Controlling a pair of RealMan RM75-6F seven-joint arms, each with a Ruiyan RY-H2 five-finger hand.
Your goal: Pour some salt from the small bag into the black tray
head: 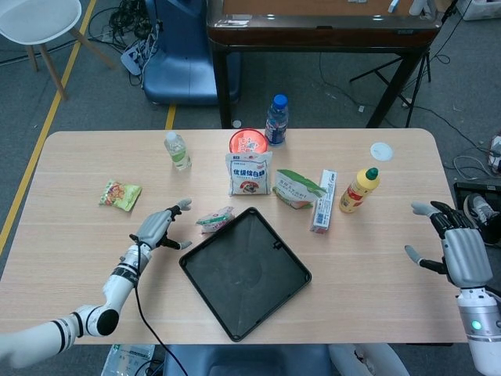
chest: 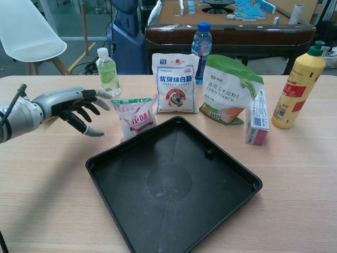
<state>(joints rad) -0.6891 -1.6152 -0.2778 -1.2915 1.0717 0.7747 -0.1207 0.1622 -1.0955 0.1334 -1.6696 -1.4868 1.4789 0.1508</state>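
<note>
Chest view: small salt bag [chest: 136, 117], soft crinkled plastic, stands at 10 o'clock corner of black tray [chest: 174, 185], touching rim, unopened-looking. Tray rigid, square, shallow, empty. Left hand [chest: 73, 108] at bag's 9 o'clock, fingers apart, likely lining up grasp. Right hand [head: 462, 251] idle, fingers apart, well apart over surface [head: 376, 258].

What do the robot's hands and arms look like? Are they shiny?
Both hands, left hand and right hand, have silver-grey metal backs, black fingers with pale grey tips. A thin black cable runs along the white left arm. The right wrist shows a green light.
</note>
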